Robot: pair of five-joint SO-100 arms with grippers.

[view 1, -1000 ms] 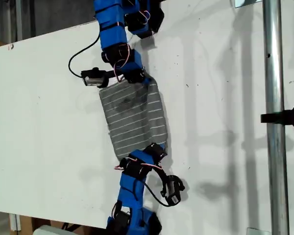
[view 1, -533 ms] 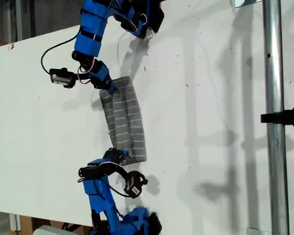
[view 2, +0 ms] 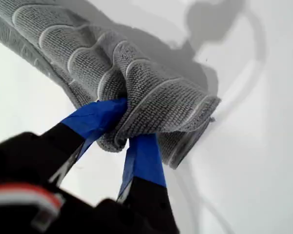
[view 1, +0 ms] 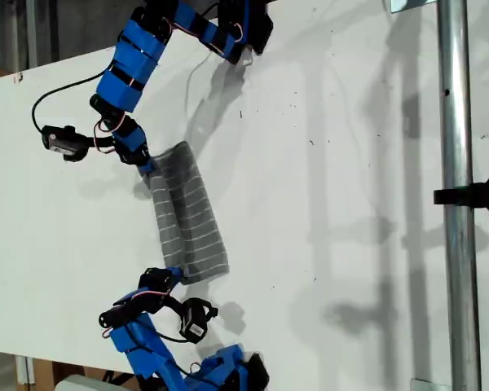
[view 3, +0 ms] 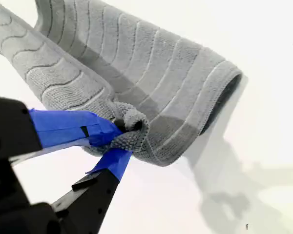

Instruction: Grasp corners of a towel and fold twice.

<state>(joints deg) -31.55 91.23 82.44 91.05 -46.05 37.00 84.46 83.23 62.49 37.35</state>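
You are looking at a white table (view 1: 350, 204) with a metal pole (view 1: 456, 163) standing along the exterior view's right side. The towel (view 1: 187, 216) is held up off the table, well apart from the pole, on the side toward the exterior view's left. It is doubled over into a long narrow strip, and its white stripes run across the strip.

One arm (view 1: 122, 73) reaches down to the towel's end nearer the exterior view's top. Another arm (view 1: 147, 342) reaches up to the towel's opposite end. Each meets the towel at the edge that faces away from the pole. You cannot tell from the wrist views which of these arms is which.

My first gripper (view 2: 122, 131) has its blue-taped jaws pinched tight on a bunched bit of the towel's end, and the fabric there puckers into folds just beyond the tips. My second gripper (view 3: 119, 141) is likewise clamped on a small wad of the towel at its end. Beside that wad the doubled layers curl over, leaving a dark gap between them.
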